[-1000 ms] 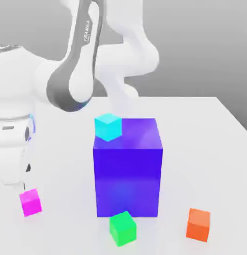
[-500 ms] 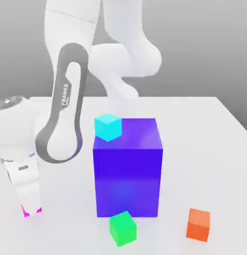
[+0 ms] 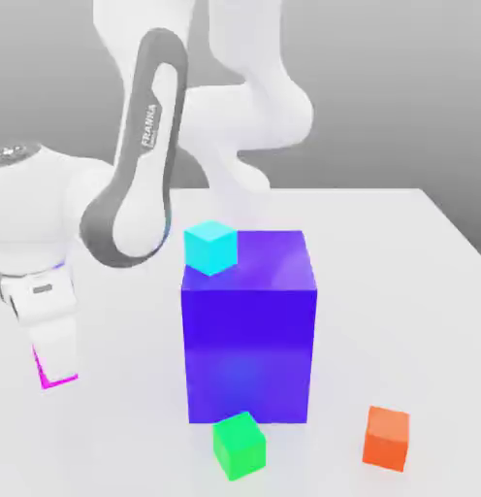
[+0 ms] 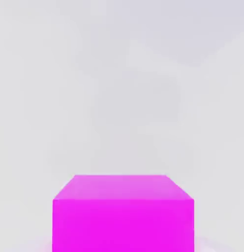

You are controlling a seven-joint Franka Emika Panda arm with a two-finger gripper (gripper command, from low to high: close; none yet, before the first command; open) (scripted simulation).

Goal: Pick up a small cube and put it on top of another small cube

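In the exterior view, we list: one end effector, closed on the magenta cube; grasp, apparently done; carrying and stacking, outstanding; one green cube, bare-topped, before the big blue-purple cube.

You're looking at a simulated robot test scene
Your setting has a plain, smooth white counter against a blank grey backdrop, with a white robot arm with dark grey trim marked FRANKA standing over it. You can see flat-coloured blocks laid out like test pieces: a big blue-purple cube, and small cyan, green, orange and magenta cubes.
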